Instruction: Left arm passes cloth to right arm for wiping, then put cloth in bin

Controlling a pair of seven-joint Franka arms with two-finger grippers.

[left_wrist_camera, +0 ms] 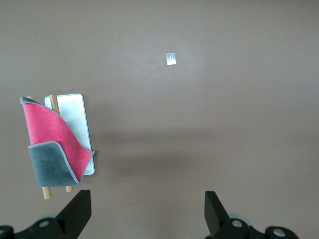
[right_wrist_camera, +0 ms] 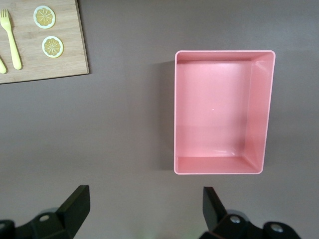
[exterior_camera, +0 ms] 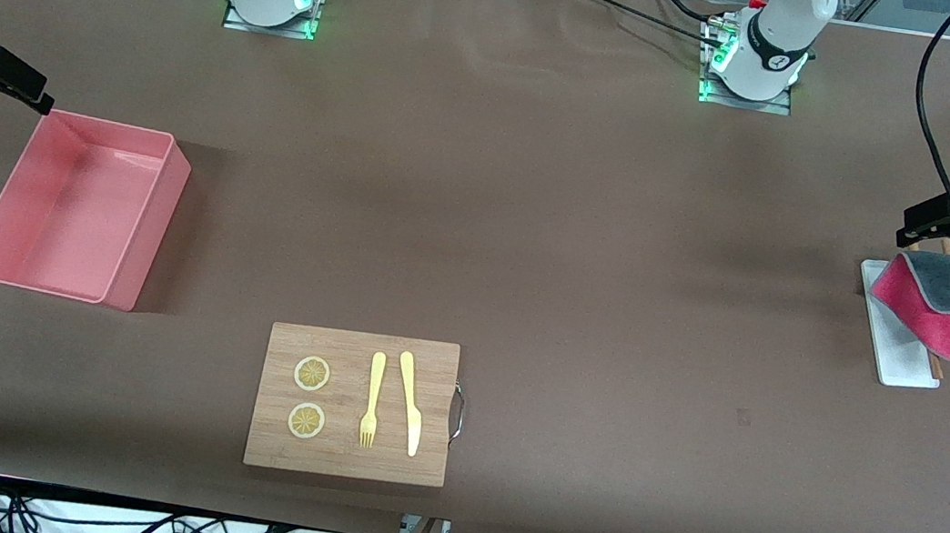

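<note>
The cloth, crimson-pink with a dark grey corner folded over, lies draped over two thin wooden rods on a small white tray at the left arm's end of the table. My left gripper hangs open and empty in the air just beside the cloth. In the left wrist view the cloth and tray show off to one side of the open left gripper. My right gripper is open and empty in the air beside the empty pink bin. The right wrist view shows the bin ahead of the right gripper.
A wooden board with two lemon slices, a yellow fork and a yellow knife lies near the table's front edge. It shows in the right wrist view too. A small white tape mark is on the brown table.
</note>
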